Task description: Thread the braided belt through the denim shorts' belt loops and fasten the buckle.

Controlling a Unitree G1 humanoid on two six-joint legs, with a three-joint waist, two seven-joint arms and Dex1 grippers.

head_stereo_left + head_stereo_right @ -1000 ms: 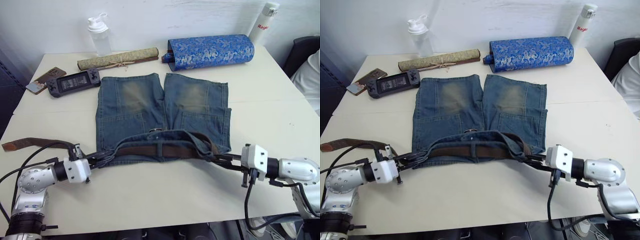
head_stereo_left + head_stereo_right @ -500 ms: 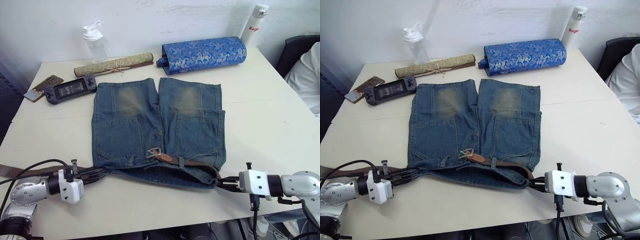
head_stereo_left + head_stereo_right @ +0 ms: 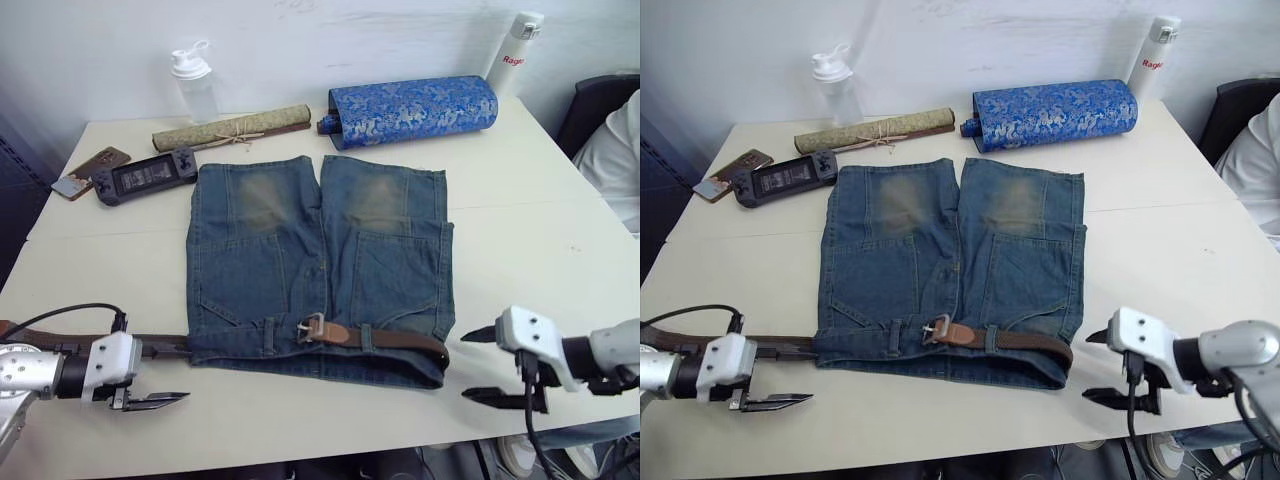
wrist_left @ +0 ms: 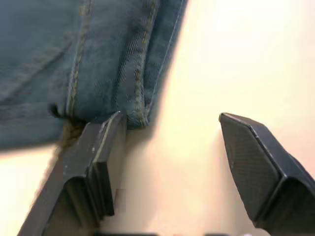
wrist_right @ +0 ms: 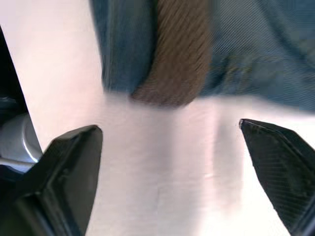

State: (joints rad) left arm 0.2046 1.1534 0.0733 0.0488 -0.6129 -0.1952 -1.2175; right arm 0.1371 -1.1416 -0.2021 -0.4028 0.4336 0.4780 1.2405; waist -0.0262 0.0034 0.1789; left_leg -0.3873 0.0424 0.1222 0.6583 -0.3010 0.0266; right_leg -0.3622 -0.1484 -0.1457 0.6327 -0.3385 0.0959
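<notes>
**Operator:** Left eye view first: about two seconds ago I had both grippers pinching the waistband ends of the denim shorts [image 3: 320,265]. Now I have let go. My left gripper [image 3: 152,375] has its two fingers spread wide, one finger lying along the belt tail and the other over bare table, and it holds nothing. My right gripper [image 3: 487,366] is also spread and empty, a little apart from the right end of the waistband.

**Supervisor:** And where is the belt?

**Operator:** The braided belt [image 3: 400,339] lies along the right half of the waistband, passing under the belt loop there. The buckle [image 3: 311,328] sits near the middle of the waist, well apart from both tools, with the leather tab beside it. The free tail runs out past the left edge of the shorts, along my left gripper. Earlier the waistband was lifted and bunched; now the shorts lie flat on the table [image 3: 300,420].

**Supervisor:** So it is finished?

**Operator:** I judge the threading mostly done. Whether the prong is truly fastened, I cannot tell from here.
</notes>
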